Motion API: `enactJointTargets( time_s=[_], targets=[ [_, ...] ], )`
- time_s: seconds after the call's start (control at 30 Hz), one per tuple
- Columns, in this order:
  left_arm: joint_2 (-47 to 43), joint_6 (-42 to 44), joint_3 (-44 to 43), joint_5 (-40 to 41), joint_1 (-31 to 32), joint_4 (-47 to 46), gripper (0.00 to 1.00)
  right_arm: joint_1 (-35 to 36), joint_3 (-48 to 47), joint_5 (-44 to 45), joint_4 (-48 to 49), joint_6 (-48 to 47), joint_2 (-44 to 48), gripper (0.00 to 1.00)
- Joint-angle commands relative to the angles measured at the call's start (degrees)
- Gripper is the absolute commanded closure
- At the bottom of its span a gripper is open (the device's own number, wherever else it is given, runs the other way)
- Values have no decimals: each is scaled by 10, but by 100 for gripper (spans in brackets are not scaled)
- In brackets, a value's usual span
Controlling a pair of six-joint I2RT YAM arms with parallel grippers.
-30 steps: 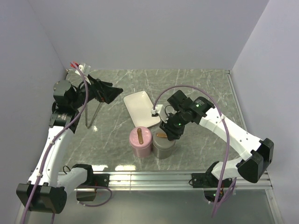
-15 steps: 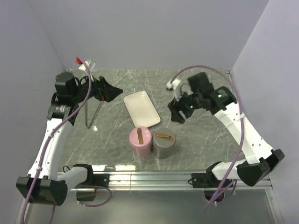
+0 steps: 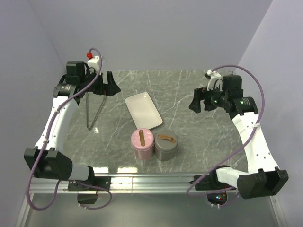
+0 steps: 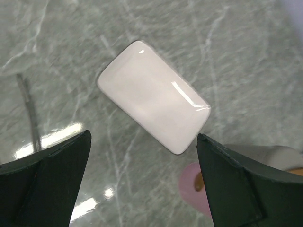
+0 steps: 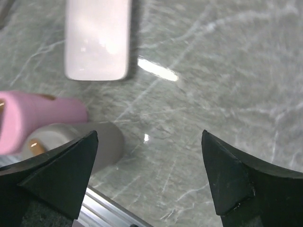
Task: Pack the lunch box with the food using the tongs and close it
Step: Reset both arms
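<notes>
Left gripper [image 4: 143, 137] is spread wide and holds nothing, raised at the far left and facing the tray [image 4: 154, 116]. Right gripper [image 5: 149, 135] is likewise wide apart and empty, up over the right side of the worktop [image 3: 203, 132], well apart from everything. The lunch box [image 3: 166, 147] stands near the front edge with its lid [image 3: 171, 141] on, just beside a pink canister [image 3: 143, 143]. The tongs [image 3: 92, 111] lie flat near the left edge, untouched. Bare marble runs from the tray to the right wall. Count: one lunch box, one canister, one tray, one pair of tongs.
</notes>
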State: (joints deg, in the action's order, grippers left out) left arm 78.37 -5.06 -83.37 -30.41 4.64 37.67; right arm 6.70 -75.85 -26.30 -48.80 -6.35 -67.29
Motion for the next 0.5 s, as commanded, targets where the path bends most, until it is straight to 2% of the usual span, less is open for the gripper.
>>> enactJointTargets(
  time_s=[0.0,0.17,0.47],
  targets=[
    [-17,38,45,64,-3,3,1,-36,54,-5,72,49,10,3],
    [-61,62,166,88,-3,-89,0,-44,128,16,93,41,20,2],
    [-88,78,225,126,-3,-105,1,-44,166,11,107,40,56,0]
  ],
)
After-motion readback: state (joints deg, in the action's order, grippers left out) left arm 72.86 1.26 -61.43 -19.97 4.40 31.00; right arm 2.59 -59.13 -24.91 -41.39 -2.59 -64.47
